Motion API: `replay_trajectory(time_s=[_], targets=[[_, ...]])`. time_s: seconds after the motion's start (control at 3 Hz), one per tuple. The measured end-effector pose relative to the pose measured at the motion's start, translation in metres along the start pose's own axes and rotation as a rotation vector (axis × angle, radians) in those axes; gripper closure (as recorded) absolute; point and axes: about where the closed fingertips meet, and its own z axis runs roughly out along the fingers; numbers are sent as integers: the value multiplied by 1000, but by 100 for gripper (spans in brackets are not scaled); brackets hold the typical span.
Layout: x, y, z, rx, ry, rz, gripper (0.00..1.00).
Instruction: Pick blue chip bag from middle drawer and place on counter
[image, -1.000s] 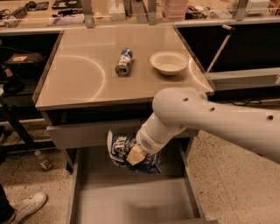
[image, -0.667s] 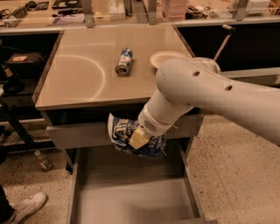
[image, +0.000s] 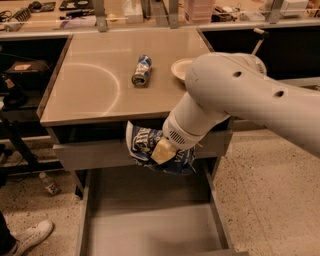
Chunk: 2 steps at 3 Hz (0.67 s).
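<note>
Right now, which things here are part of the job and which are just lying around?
Job: gripper, shut on the blue chip bag above the open middle drawer; counter.
Lying about: can and bowl on the counter; bottle on the floor.

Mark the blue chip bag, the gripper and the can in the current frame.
blue chip bag (image: 141, 141): camera view, lettered left face.
gripper (image: 163, 150): camera view, tan finger clamped on the bag, above the middle drawer (image: 150, 222).
can (image: 142, 70): camera view, mid-body, lying on the counter (image: 90, 87).
</note>
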Motion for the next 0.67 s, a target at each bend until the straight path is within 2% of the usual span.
replay_trajectory(time_s=[0.67], targets=[[-26, 6, -79, 104, -43, -77, 100]])
